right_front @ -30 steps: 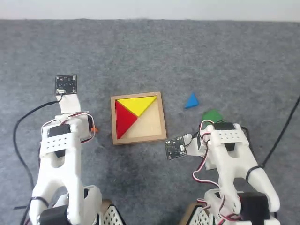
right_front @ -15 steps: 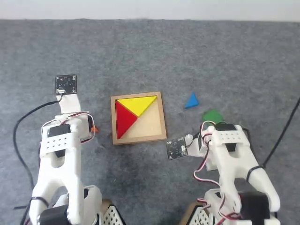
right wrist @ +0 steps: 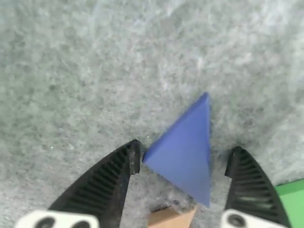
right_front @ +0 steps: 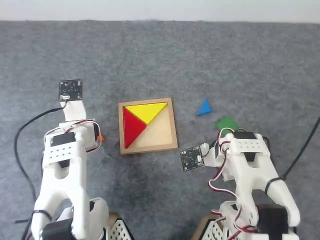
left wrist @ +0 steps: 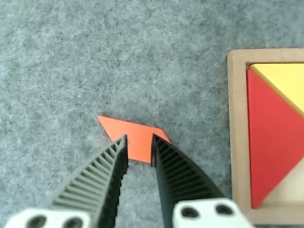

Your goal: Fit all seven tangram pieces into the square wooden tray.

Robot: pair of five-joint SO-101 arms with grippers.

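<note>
grey carpet, pale wall strip

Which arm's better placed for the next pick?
Right. The right gripper, open, straddles the blue triangle, likely ready to close. The left gripper has a gap narrower than the orange piece below.

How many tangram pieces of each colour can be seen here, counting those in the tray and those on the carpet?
Yellow piece: 1, in the tray
Red piece: 1, in the tray
Orange piece: 1
Light blue piece: 1
Green piece: 1
Dark blue piece: 1
Tan piece: 1, partly in view
Total: 7
</note>
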